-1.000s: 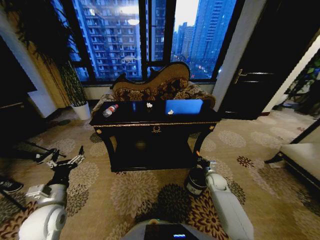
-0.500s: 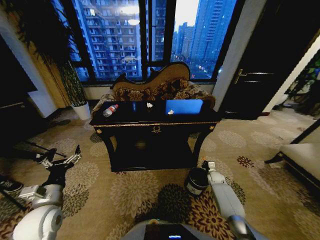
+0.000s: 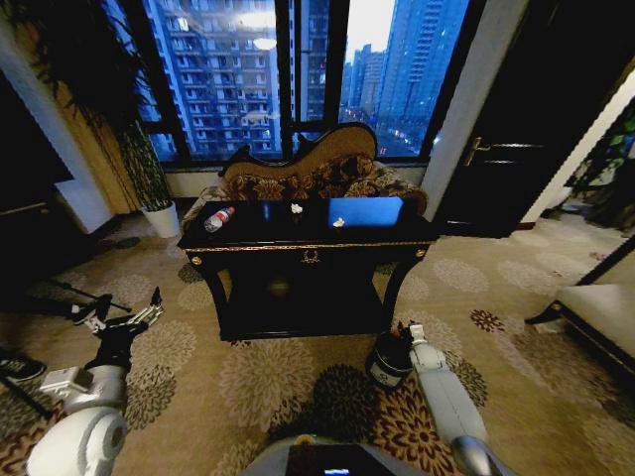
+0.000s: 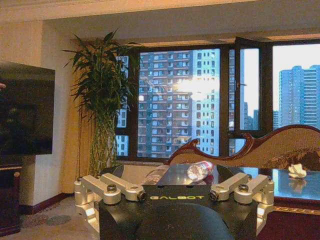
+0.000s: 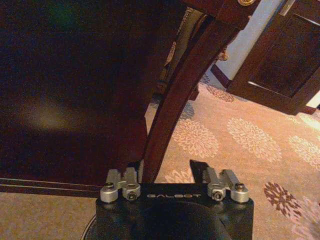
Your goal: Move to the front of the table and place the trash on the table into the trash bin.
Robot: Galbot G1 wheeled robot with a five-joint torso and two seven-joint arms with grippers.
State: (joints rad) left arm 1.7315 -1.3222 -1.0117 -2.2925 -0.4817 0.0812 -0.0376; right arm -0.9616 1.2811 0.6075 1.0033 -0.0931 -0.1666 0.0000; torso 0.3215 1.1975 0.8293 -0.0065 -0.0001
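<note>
The black table (image 3: pixel 308 246) with gold trim stands straight ahead. On its top lie a clear bottle (image 3: pixel 219 218) with a red label at the left end and two white scraps (image 3: pixel 296 208) (image 3: pixel 338 222) near the middle. The dark round trash bin (image 3: pixel 387 361) sits on the carpet by the table's front right leg. My right gripper (image 3: pixel 405 330) hangs open just over the bin's far rim, facing that table leg (image 5: pixel 170 110). Off to the left, low over the carpet, my left gripper (image 3: pixel 119 310) is open and holds nothing. In the left wrist view the bottle (image 4: pixel 200 170) and a scrap (image 4: pixel 297 171) lie on the tabletop beyond it.
An ornate brown sofa (image 3: pixel 313 174) stands behind the table against the window. A tall plant in a white pot (image 3: pixel 159 213) is at the back left. A dark door (image 3: pixel 506 178) is at the right and low furniture (image 3: pixel 595 317) at the far right. Patterned carpet lies open before the table.
My right arm has stretched forward and its gripper sits a little lower by the bin. The left gripper has barely moved. The table and trash stay put.
</note>
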